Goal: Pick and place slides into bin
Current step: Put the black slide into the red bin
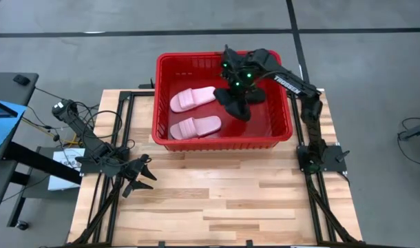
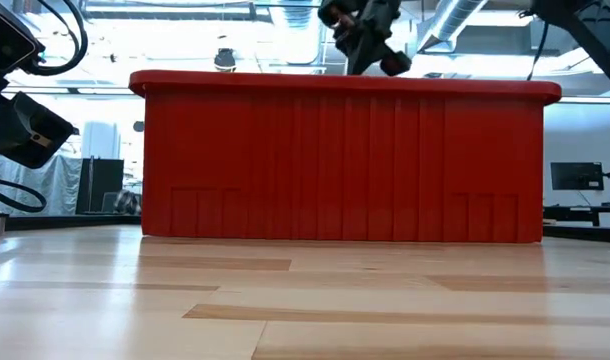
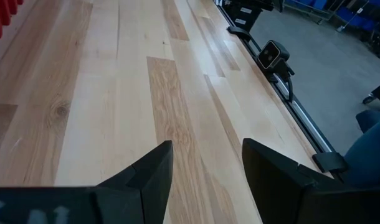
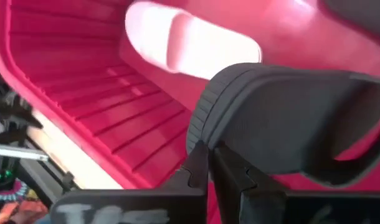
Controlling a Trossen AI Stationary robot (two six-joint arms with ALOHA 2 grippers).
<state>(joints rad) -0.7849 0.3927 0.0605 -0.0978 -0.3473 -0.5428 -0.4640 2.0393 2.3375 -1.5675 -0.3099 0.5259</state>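
The red bin [image 1: 162, 103] stands at the table's far middle. Two pale pink slides [image 1: 193, 98] [image 1: 195, 127] lie on its floor in the left half. My right gripper [image 1: 236, 88] reaches down into the bin's right half and is shut on a black slide [image 4: 283, 118]. More black [image 1: 255, 94] shows beside it, probably the second black slide. One pink slide [image 4: 190, 43] lies beyond the held one in the right wrist view. My left gripper [image 1: 138, 180] is open and empty, low over the table's left near part [image 3: 205, 162]. My right gripper pinches the black slide's rim [image 4: 205, 140] between its two fingers, which come from above, pointing down into the bin. The slide sits inside the bin's right half. I cannot tell whether it is lifted clear of the floor.
The bin's high walls and thick rim [image 2: 345, 82] surround the right gripper. The wooden table [image 1: 231, 207] in front of the bin is bare. Black frame rails [image 1: 320, 200] run along both sides of the table.
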